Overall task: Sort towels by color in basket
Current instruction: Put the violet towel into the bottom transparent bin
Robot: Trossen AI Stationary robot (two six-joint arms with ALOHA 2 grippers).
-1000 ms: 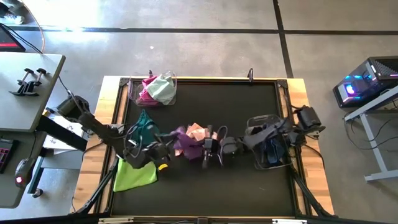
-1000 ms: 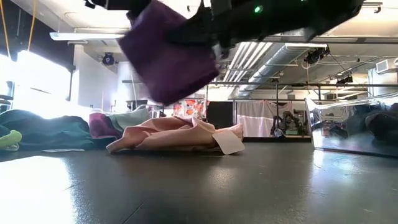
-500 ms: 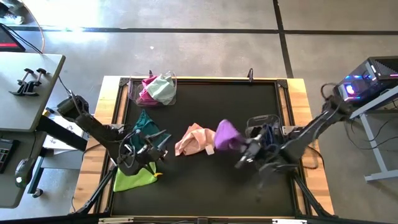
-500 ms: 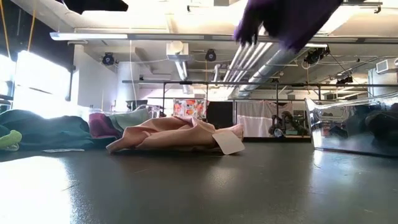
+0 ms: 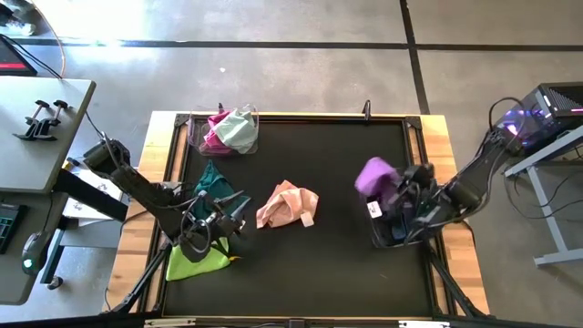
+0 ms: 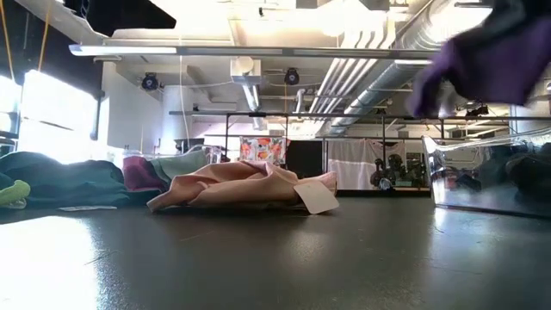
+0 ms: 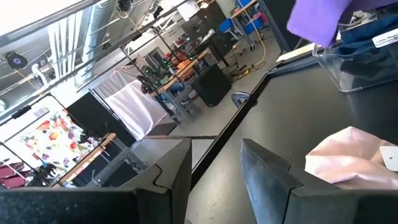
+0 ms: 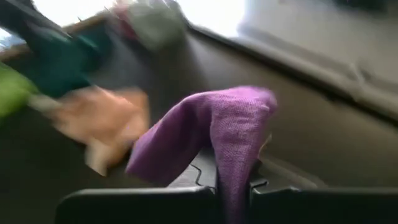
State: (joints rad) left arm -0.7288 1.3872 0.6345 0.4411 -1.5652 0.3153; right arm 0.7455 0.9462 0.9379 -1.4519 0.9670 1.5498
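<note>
My right gripper (image 5: 393, 189) is shut on a purple towel (image 5: 373, 174), which it carries above the far-left corner of the clear basket (image 5: 412, 239) at the table's right. That towel also shows in the low view (image 6: 491, 58) and the right wrist view (image 8: 208, 134). A peach-pink towel (image 5: 287, 204) lies bunched at mid-table. A dark teal towel (image 5: 213, 179) and a lime green towel (image 5: 196, 262) lie on the left. My left gripper (image 7: 215, 169) is open and hovers between those two, touching nothing. Magenta and mint towels fill the far-left basket (image 5: 193, 137). My right gripper pinches the purple towel between its two fingers; the part in the hold (image 8: 234, 176) is a bunched fold. The cloth is lifted clear of the table. It arches up out of the fingers and droops slack to one side.
Dark navy cloth (image 5: 398, 221) lies inside the right basket. The peach-pink towel carries a white label (image 6: 317, 196). Bare black mat (image 5: 310, 273) runs along the near side and between the peach-pink towel and the right basket.
My right gripper has swung from mid-table toward the right edge, carrying the purple towel up and away from the peach-pink towel to a place over the right basket. The towel has stayed in its hold throughout. The left arm has drawn back slightly toward the lime green towel.
</note>
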